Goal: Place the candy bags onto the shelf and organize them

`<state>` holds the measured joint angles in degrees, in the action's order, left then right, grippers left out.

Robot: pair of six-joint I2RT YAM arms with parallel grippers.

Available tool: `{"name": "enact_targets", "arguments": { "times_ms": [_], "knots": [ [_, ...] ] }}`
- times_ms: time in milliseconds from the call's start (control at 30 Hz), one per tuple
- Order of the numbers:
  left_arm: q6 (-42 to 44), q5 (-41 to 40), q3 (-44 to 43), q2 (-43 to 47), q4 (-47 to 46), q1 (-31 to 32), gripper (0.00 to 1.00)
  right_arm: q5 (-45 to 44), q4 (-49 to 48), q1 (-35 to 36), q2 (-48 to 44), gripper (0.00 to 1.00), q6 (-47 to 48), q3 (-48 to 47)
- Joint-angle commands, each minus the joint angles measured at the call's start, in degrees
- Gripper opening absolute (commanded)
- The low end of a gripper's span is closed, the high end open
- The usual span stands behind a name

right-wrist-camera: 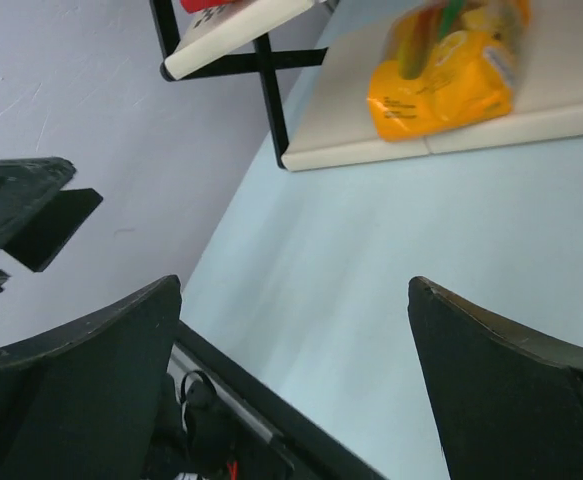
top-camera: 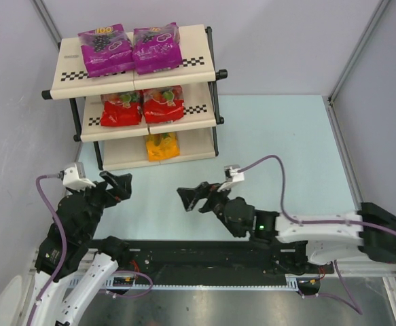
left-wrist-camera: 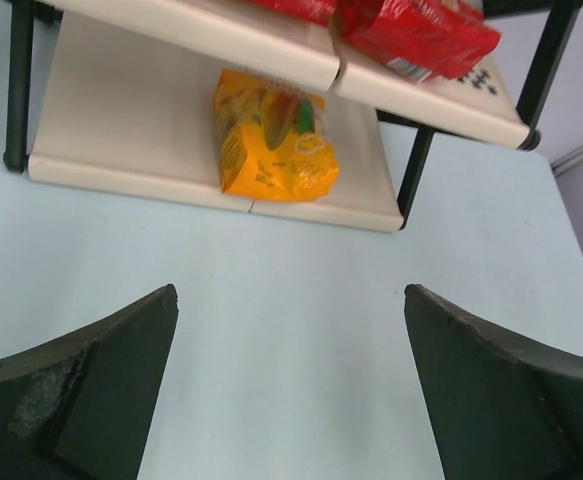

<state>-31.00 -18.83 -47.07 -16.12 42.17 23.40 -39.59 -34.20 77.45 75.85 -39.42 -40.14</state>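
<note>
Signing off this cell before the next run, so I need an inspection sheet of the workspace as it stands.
Surface: pale blue table, no spills seen.
Job's things: shelf upright; two purple candy bags on top tier, two red bags on middle tier, one orange-yellow bag on bottom tier.
Clutter: nothing seen.
Grippers: left gripper and right gripper off the shelf, jaws open, holding nothing.
Cables: purple cables loop from each wrist, apart from the shelf.
Surroundings: plain grey walls.
</note>
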Motion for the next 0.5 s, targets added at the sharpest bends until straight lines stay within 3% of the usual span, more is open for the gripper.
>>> {"name": "enact_targets", "arguments": {
  "times_ms": [0, 67, 267, 467],
  "knots": [
    [-0.3, -0.2, -2.2, -0.4, 5.8, 0.2, 1.00, -13.4, 35.0, 3.1, -15.2, 1.00, -4.7, 1.3],
    [-0.4, -0.2, -2.1, 0.6, 6.1, 0.2, 1.00, -16.3, 46.7, 3.9, -22.9, 1.00, -7.2, 2.3],
    [-0.6, -0.2, -1.2, 4.0, 5.0, 0.2, 1.00, -21.0, 68.5, 6.5, -39.6, 1.00, -16.7, 3.6],
    [0.1, 1.3, 0.2, 4.6, 2.5, 0.2, 1.00, -24.7, 79.7, 6.8, -52.4, 1.00, -22.5, 3.8]
  ]
}}
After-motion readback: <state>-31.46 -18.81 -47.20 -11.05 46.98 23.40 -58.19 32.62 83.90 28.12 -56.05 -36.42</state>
